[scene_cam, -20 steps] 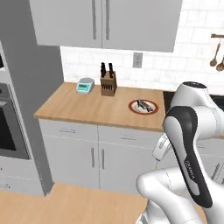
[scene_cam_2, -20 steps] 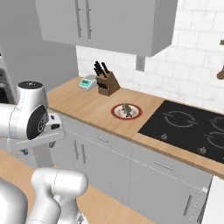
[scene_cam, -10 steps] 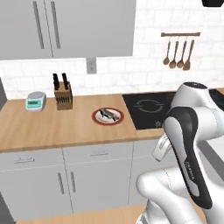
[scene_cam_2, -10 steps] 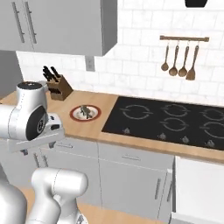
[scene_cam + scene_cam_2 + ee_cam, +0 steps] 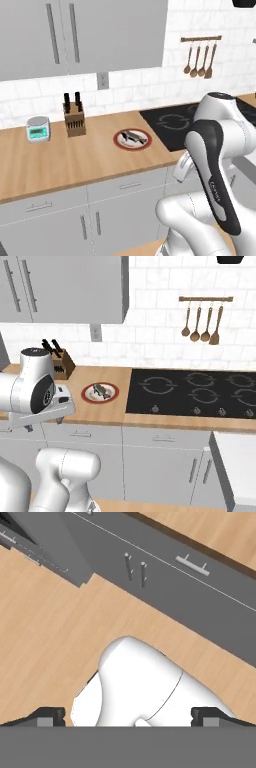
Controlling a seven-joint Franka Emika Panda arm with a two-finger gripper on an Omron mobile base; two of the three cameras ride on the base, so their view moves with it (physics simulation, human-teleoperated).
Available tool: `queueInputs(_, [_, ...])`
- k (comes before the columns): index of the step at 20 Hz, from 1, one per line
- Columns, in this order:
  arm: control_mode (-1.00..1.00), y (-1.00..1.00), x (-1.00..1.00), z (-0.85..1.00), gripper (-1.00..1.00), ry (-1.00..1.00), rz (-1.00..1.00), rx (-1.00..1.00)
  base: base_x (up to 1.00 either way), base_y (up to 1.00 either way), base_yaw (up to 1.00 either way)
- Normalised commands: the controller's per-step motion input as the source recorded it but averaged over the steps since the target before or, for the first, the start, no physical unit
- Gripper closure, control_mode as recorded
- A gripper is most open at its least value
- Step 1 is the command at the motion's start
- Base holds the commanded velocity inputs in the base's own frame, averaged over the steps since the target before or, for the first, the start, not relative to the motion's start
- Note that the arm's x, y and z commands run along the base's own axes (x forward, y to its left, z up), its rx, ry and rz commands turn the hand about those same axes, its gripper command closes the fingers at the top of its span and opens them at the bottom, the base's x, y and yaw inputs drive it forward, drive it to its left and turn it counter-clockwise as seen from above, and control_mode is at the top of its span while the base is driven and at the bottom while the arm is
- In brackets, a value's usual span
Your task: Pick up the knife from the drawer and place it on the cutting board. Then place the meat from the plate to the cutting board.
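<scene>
Knife and drawer come first in my task, yet I cannot pick out either: every grey drawer front (image 5: 122, 186) under the wooden worktop (image 5: 75, 162) looks closed, and I cannot tell which one holds the knife. No cutting board is visible to me either. What I can place is the small brownish-grey lump of meat (image 5: 134, 137) lying on the round white plate with the broad red rim (image 5: 120, 142), up on the worktop, well above and beyond my claw (image 5: 128, 716).

My claw hangs low, pointing down at the pale wooden floor (image 5: 45, 637) in front of the grey cabinet doors (image 5: 165, 582), its two dark fingertips (image 5: 47, 716) set wide apart with nothing between them.

The risks, as I judge them: pulling the wrong front, or swinging my arm up close to the cabinets and knocking the worktop's front edge. The plate sits near that edge and just beside the black hob (image 5: 195, 391), so a careless reach for the meat could push it off or onto the burners. The wooden knife block (image 5: 75, 121) and the small grey kitchen scale (image 5: 38, 128) stand well off to one side, leaving bare worktop around the plate.

Below, the floor gives my claw open room; the cabinet fronts are the only near wall.
</scene>
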Motion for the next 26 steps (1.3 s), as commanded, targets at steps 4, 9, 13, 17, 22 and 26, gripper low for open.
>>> queueInputs(4, [1.0, 0.0, 0.0, 0.0, -1.0, 0.0, 0.0, 0.0, 0.11, 0.38, -0.2])
queueInputs(9, [1.0, 0.0, 0.0, 0.0, -1.0, 0.0, 0.0, 0.0, 0.24, 0.08, -0.14])
queueInputs(13, [1.0, 0.0, 0.0, 0.0, -1.0, 0.0, 0.0, 0.0, 0.2, 0.05, -0.07])
queueInputs(17, [1.0, 0.0, 0.0, 0.0, -1.0, 0.0, 0.0, 0.0, 0.38, 0.11, 0.0])
queueInputs(22, [1.0, 0.0, 0.0, 0.0, -1.0, 0.0, 0.0, 0.0, 0.51, 0.05, 0.0])
queueInputs(26, [1.0, 0.0, 0.0, 0.0, -1.0, 0.0, 0.0, 0.0, 0.02, 0.12, 0.0])
